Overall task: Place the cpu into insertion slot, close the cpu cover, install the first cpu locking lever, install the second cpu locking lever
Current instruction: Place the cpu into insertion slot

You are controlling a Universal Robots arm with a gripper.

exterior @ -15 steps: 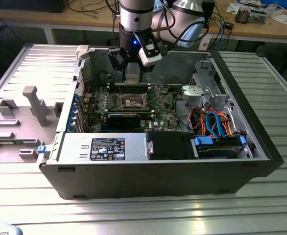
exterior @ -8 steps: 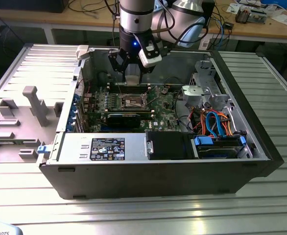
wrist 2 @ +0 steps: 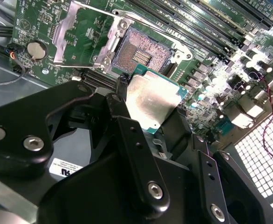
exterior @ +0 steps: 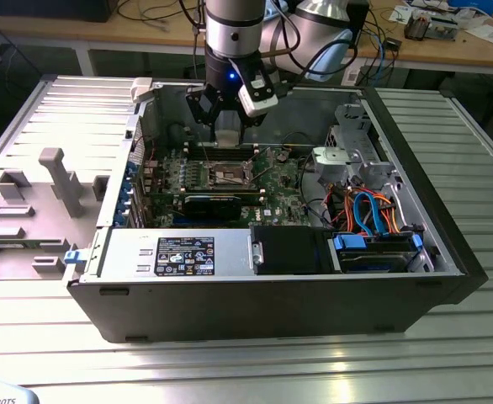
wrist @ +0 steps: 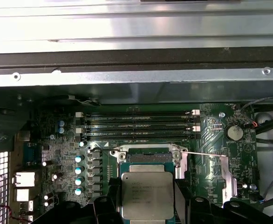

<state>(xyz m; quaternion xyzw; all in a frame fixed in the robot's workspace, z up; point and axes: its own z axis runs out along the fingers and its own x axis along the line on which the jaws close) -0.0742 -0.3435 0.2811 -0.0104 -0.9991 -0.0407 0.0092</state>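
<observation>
Standing open: cover (wrist 2: 63,39), swung back so the slot (wrist 2: 139,51) lies bare. Cpu (wrist 2: 153,100): metal top up, held level just above the slot, not yet seated. Gripper (exterior: 228,133): jaws pinching the cpu's opposite edges, apparently to keep its underside free.

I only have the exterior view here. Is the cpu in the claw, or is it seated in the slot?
Observer: In the second wrist view the claw grips the cpu by its edges, short of the slot and not seated.
Operator: Is the insertion slot free?
Observer: Yes. The insertion slot is bare, with its contact field exposed.
Operator: And the cpu cover?
Observer: The cpu cover is swung open and stands beside the slot.
</observation>
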